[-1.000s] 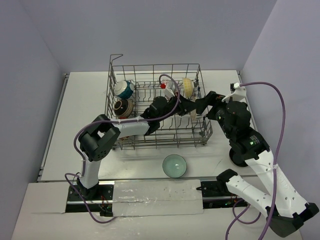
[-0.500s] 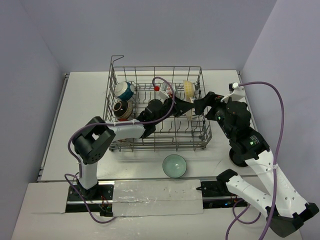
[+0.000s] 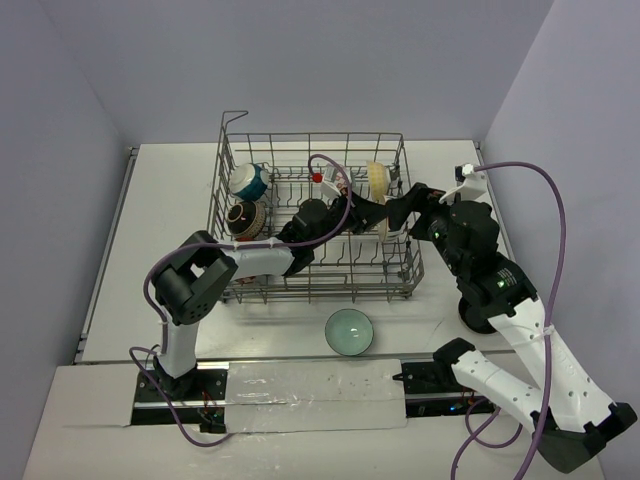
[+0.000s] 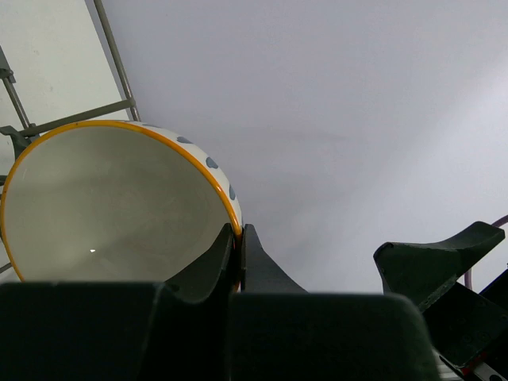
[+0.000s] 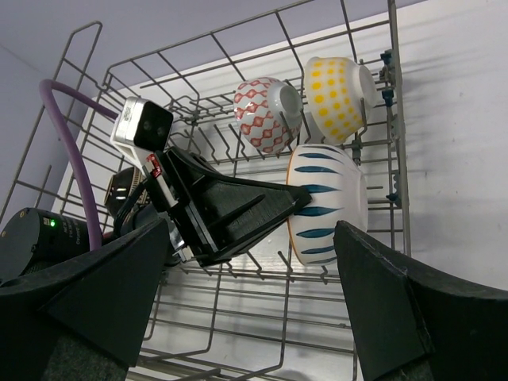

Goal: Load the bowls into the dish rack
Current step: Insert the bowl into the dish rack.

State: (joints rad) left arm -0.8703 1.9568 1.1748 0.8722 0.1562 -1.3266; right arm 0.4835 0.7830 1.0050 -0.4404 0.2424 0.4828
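Toward the 3 o'clock wall of the dish rack [image 3: 330,283], we see a white bowl [image 5: 325,202] with blue stripes and an orange rim, the left end effector [image 4: 236,238] pinching its rim. A yellow-dotted bowl [image 5: 340,95] and a red-patterned bowl [image 5: 266,113] sit just beside it at 12 o'clock. The right end effector [image 3: 395,210] hovers spread wide, holding nothing.

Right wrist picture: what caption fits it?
Left pincer grips the blue-striped bowl by its rim inside the dish rack, near a red-patterned bowl and a yellow-dotted bowl.
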